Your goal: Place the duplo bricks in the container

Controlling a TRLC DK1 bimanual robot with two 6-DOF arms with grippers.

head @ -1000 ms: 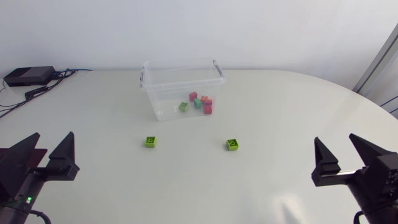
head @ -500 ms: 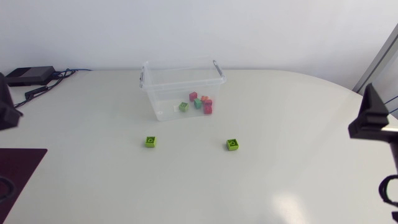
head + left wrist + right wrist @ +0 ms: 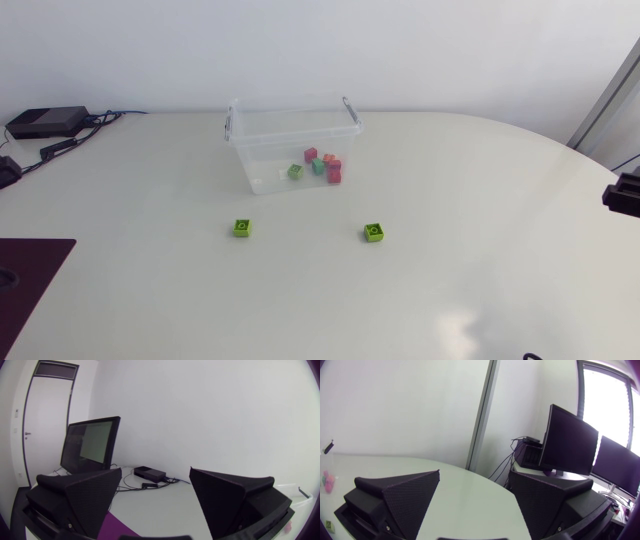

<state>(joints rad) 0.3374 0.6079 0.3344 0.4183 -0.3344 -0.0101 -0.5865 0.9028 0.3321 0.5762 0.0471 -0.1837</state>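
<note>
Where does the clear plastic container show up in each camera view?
Head view: clear plastic container at the table's far middle, coloured bricks inside.
Left wrist view: just its rim, beside the left jaws.
Right wrist view: just its dark handle and pink bricks, beside the right jaws.
Shared landmark: the white table.

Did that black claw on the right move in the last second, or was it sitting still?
Yes. The right gripper has drawn back toward the head view's right edge, away from the container.
</note>
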